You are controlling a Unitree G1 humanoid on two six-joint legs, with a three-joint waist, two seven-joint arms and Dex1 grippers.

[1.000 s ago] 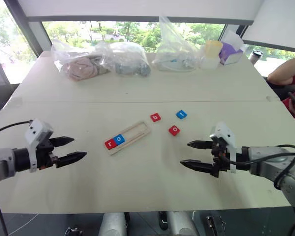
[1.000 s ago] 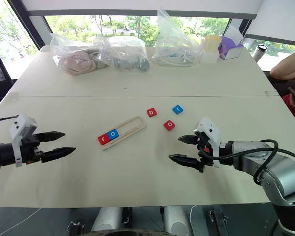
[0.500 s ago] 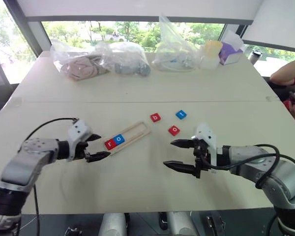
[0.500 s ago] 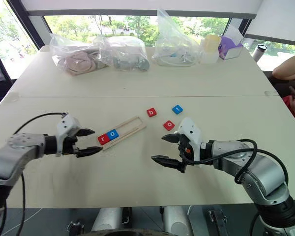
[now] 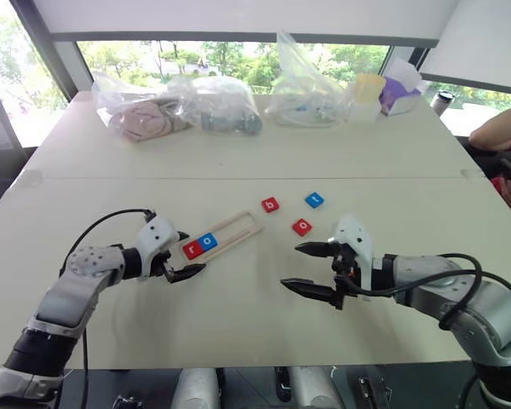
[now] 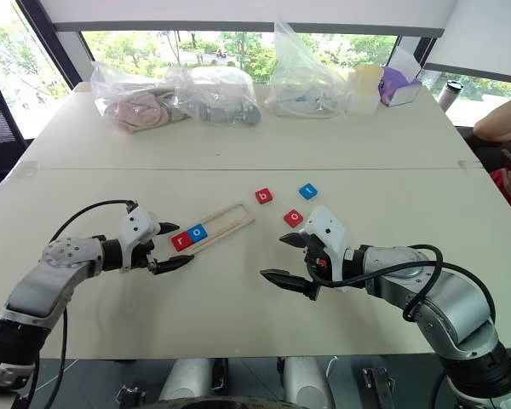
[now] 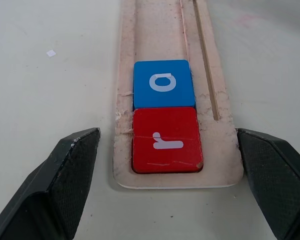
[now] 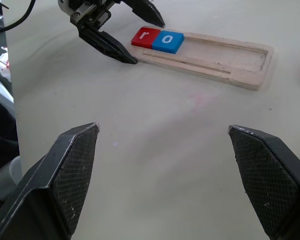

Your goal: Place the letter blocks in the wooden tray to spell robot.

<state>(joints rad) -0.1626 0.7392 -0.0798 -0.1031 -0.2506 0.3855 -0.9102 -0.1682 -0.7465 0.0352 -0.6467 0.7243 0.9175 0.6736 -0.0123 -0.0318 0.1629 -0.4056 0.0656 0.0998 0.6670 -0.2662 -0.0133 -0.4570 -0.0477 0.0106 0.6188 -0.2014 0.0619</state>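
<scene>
The wooden tray (image 5: 235, 230) lies slanted on the table at mid-left. It holds a red r block (image 5: 192, 250) at its near-left end and a blue o block (image 5: 208, 241) beside it. A red b block (image 5: 271, 204), a blue t block (image 5: 314, 199) and a red o block (image 5: 302, 227) lie loose to the tray's right. My left gripper (image 5: 192, 252) is open, and its fingers (image 7: 70, 170) stand on either side of the tray's r end. My right gripper (image 5: 290, 265) hangs open and empty over bare table, just in front of the red o block.
Clear plastic bags (image 5: 145, 112) with goods, a yellow-lidded tub (image 5: 366, 92), a purple box (image 5: 399, 89) and a cup (image 5: 441, 99) line the far side of the table. A person's arm (image 5: 498, 128) rests at the far right edge.
My left gripper has swung in from the left edge and come down to the tray's r end. The right gripper shifted left toward the middle, then stayed still. The blocks have not moved.
</scene>
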